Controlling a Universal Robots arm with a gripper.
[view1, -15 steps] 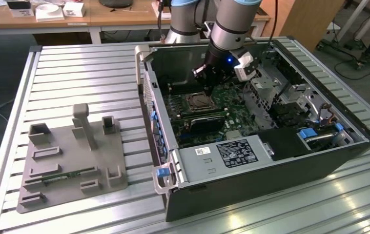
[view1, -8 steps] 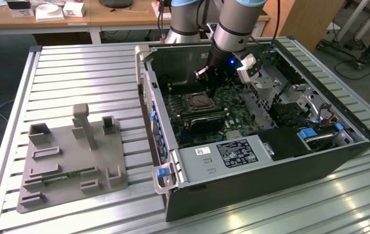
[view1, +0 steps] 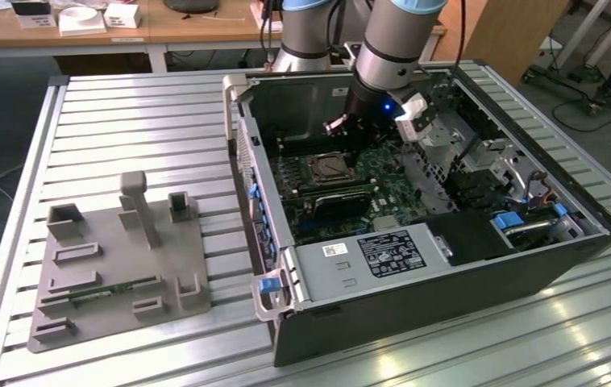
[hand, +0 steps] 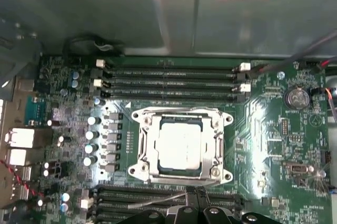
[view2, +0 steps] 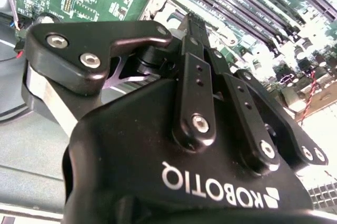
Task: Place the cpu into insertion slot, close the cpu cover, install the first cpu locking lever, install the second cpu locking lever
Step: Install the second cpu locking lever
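The cpu point(hand: 179, 145) lies in the insertion slot point(hand: 138, 156) under the lowered cpu cover point(hand: 212, 147), just beyond the gripper point(hand: 197, 196), whose fingertips seem pressed together, empty.

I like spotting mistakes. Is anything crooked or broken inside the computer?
Nothing stands out. The cpu sits flat and square in the insertion slot, with the cpu cover framing it evenly. The gripper is at the slot's edge, by a thin metal lever.
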